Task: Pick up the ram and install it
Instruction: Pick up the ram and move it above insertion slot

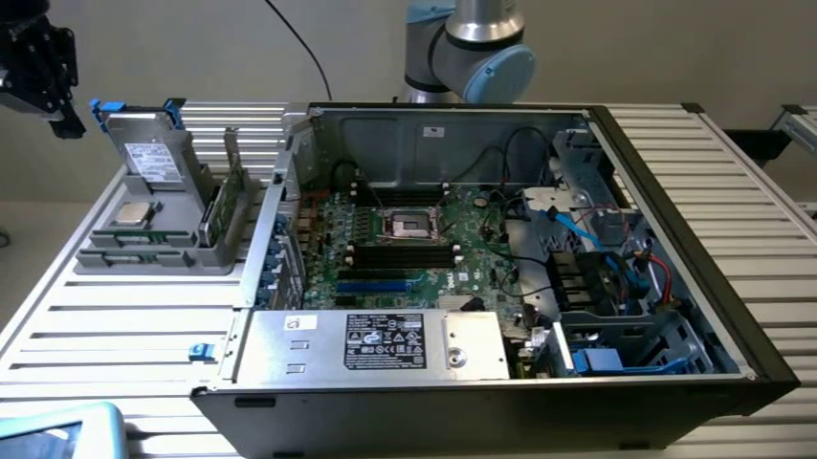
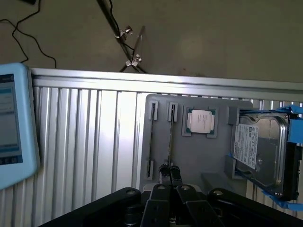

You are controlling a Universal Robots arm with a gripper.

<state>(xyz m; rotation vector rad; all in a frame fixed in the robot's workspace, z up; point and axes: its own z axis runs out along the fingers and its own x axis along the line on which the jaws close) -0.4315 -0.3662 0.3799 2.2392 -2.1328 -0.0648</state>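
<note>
An open computer case (image 1: pixel 694 239) is set on a slatted metal table (image 1: pixel 115 325). Beside it, a processor chip (image 1: pixel 132 213) and a hard drive (image 1: pixel 153 158) are held in a grey holder (image 1: pixel 153 260).

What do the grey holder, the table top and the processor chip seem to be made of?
Grey holder: probably matte plastic; even dull grey, no glints. Table top: likely bare aluminium; ribbed silver slats with bright reflections. Processor chip: silvery metal lid, satin sheen, on a green board rim.
</note>
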